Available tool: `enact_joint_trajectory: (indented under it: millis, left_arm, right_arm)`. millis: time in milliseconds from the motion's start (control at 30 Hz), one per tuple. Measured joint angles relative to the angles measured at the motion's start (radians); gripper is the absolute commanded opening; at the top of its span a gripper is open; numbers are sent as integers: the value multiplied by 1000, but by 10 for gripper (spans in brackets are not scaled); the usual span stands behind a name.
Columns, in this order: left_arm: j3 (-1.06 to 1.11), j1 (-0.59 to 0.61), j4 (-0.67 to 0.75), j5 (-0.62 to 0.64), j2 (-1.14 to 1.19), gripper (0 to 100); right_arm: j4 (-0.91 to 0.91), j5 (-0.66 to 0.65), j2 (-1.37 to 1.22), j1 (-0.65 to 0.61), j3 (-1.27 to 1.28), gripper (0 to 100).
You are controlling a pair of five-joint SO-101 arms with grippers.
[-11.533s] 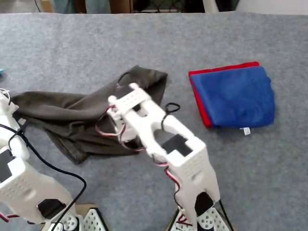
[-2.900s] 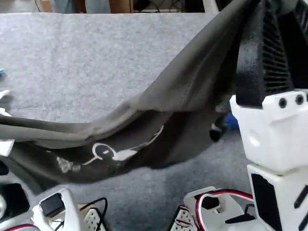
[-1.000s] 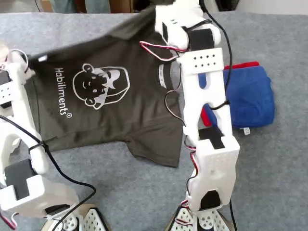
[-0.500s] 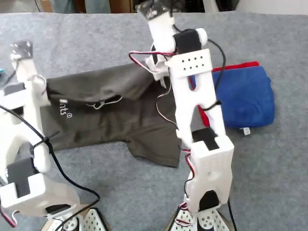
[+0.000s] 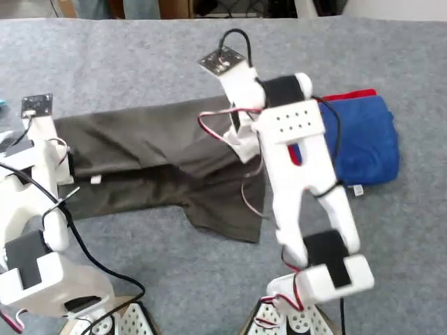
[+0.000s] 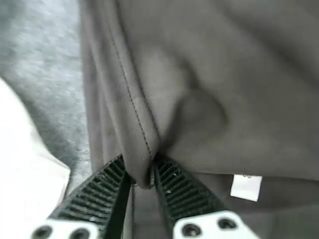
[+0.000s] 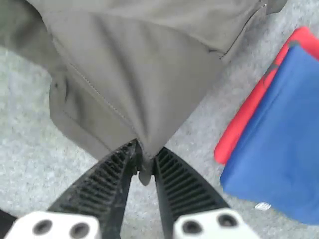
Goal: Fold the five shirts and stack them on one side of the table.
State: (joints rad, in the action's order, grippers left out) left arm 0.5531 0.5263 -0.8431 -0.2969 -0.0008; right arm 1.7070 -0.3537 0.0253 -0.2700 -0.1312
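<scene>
A dark olive shirt (image 5: pixel 154 157) lies folded lengthwise across the middle of the grey table, with a sleeve sticking out toward the front. My left gripper (image 6: pixel 142 174) is shut on the shirt's (image 6: pixel 209 89) hemmed edge at its left end (image 5: pixel 66 157). My right gripper (image 7: pixel 144 164) is shut on a pinch of the shirt's (image 7: pixel 139 74) cloth at its right end (image 5: pixel 241 136). A folded blue shirt (image 5: pixel 349 139) lies on a folded red shirt (image 5: pixel 288 150) at the right; both show in the right wrist view, blue (image 7: pixel 279 149) over red (image 7: pixel 249 114).
The grey felt table (image 5: pixel 140 63) stretches bare behind the shirt. Both arm bases (image 5: pixel 105 317) stand at the front edge. The right arm's white links (image 5: pixel 300 160) lie between the olive shirt and the folded stack.
The right gripper has lifted the shirt's right end, and the printed front is now folded under and hidden. The stack has not moved.
</scene>
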Motion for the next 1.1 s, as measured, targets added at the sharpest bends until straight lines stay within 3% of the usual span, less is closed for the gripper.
enact_joint_trajectory:
  millis: [467,700,1100]
  left_arm:
    - [54,153,0,-230,0,29]
    - [123,109,9,-241,-23,29]
    - [126,98,9,-241,-34,29]
  right_arm:
    - [-78,2,141,0,367,15]
    - [-176,2,141,0,555,15]
    - [-167,-54,226,55,562,15]
